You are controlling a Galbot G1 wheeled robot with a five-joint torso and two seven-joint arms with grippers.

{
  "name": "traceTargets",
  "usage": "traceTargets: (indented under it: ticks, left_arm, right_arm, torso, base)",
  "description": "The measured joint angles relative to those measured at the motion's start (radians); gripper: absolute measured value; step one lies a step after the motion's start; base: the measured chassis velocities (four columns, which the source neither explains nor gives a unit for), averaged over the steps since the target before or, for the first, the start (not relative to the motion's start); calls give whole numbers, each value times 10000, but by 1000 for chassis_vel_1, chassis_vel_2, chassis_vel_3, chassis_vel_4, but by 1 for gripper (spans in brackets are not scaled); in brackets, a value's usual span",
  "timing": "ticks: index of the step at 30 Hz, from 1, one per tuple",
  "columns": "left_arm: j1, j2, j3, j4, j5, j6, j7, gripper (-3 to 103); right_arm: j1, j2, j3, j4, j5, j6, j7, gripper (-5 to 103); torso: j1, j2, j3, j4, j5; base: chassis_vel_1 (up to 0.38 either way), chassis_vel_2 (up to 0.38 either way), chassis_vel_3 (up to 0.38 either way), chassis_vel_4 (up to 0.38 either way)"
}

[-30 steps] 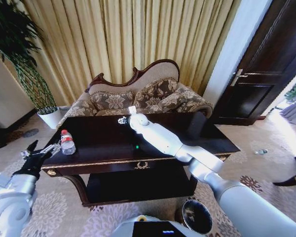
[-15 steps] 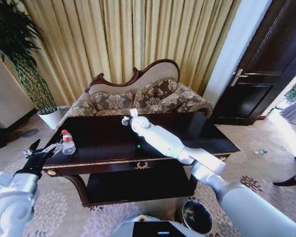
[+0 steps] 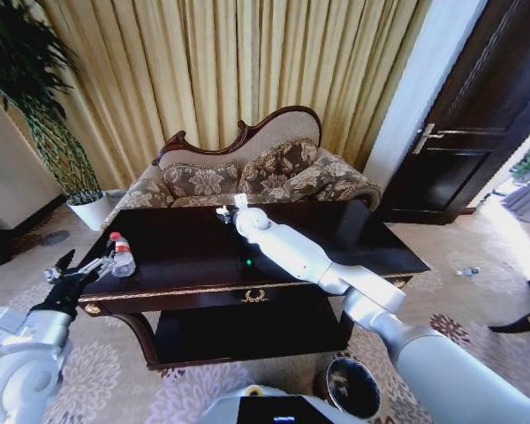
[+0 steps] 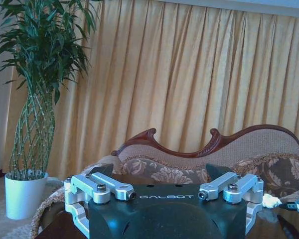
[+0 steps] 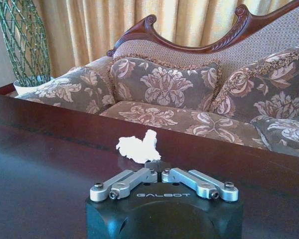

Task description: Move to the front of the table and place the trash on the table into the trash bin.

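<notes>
Two cushions [image 5: 164,84] back sofa [image 5: 189,45] behind table [image 5: 50,164].

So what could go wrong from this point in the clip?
1. The right end effector looks shut right at the near edge of the white paper wad, far back on the table. A thin pinch could drop it, or a miss could push it off toward the sofa.
2. The bottle stands by the table's left edge, with the open left end effector beside it. A nudge could topple it onto the floor.
</notes>
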Motion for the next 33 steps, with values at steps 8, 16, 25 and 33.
traceTargets:
  ticks: [8,16,25,33]
  left_arm:
    - [-47,24,24,5,2,-5,17,100]
    - [-71,46,34,9,2,-7,34,100]
    - [-151,119,144,-7,22,-6,35,100]
    - [-286,235,305,-36,28,23,-7,100]
  right_arm:
    - [-14,-118,8,94,46,5,32,0]
    - [-13,-339,378,632,283,45,212,0]
    - [37,-871,1015,1447,478,69,337,0]
    - [-8,-2033,1549,2404,646,66,555,0]
  torso:
    - [0,0,0,-2,0]
    - [0,0,0,-2,1]
    - [0,0,0,-1,1]
    - [0,0,0,-1,2]
  base:
    - [0,0,0,0]
    - [0,0,0,0]
    - [0,0,0,0]
    - [0,0,0,0]
